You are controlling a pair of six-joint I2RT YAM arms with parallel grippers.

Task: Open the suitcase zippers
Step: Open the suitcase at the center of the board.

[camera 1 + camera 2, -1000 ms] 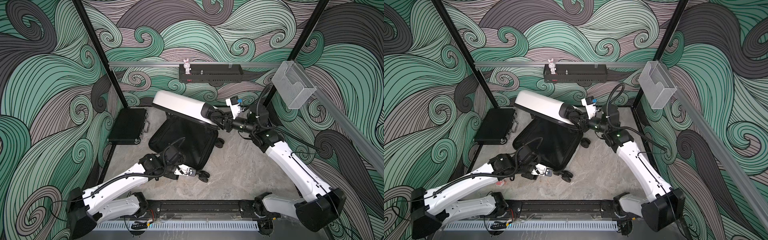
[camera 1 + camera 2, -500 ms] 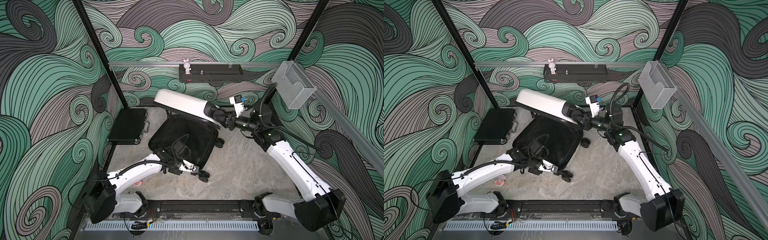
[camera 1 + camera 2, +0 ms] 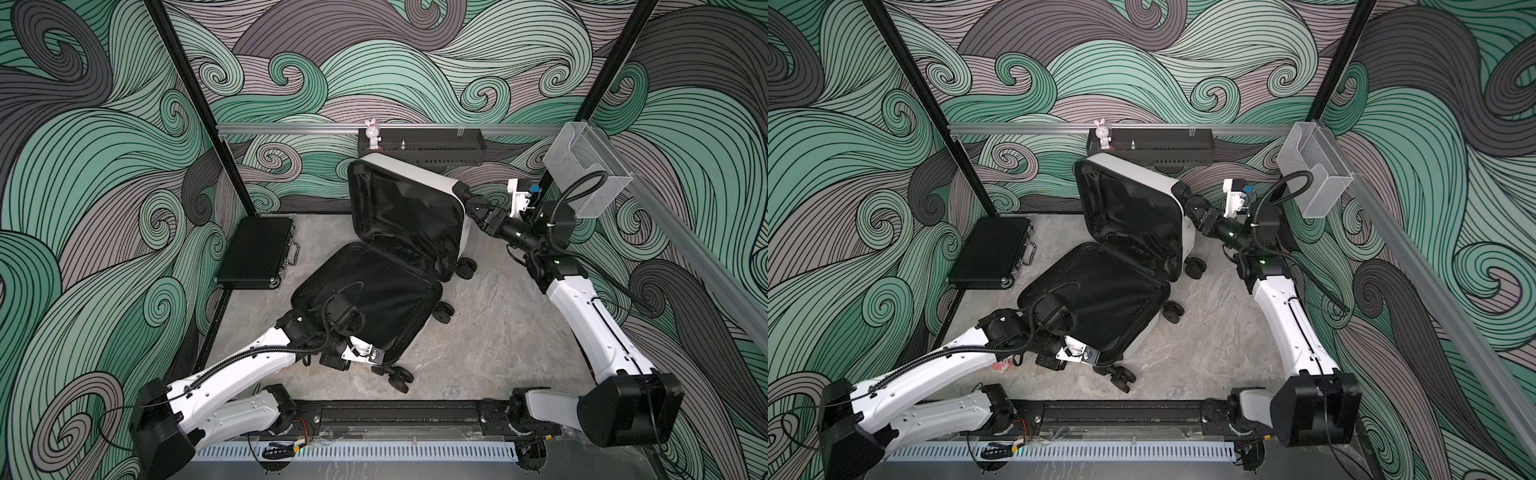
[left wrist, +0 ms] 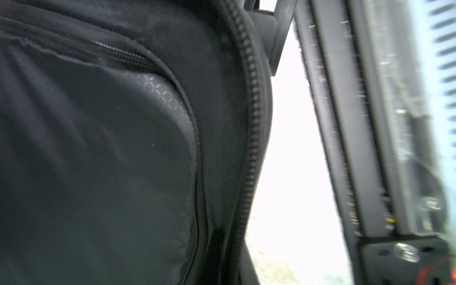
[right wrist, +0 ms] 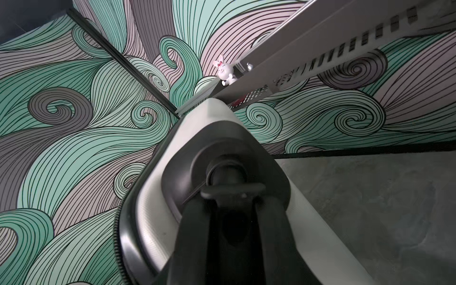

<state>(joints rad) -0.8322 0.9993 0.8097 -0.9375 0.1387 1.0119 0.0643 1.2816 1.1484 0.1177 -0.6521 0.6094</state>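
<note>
White suitcase [image 3: 415, 176] lies mid-floor, zippers [image 4: 251, 123] parted, one shell raised at 12 o'clock; the task seems nearly done. Right gripper [image 3: 478, 206] pinches the raised shell's edge at 3 o'clock. Left gripper [image 3: 345, 357] is closed at 7 o'clock; whether it holds anything I cannot tell.

We look down on the whole scene from high in both top views; each wrist camera sits close against the suitcase [image 4: 98, 160].

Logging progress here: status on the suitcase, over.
Left gripper shut at suitcase's near rim, hold unclear. Right gripper clamped on raised shell's edge, propping it open. Zipper parted. Black briefcase apart, not obstructing.
</note>
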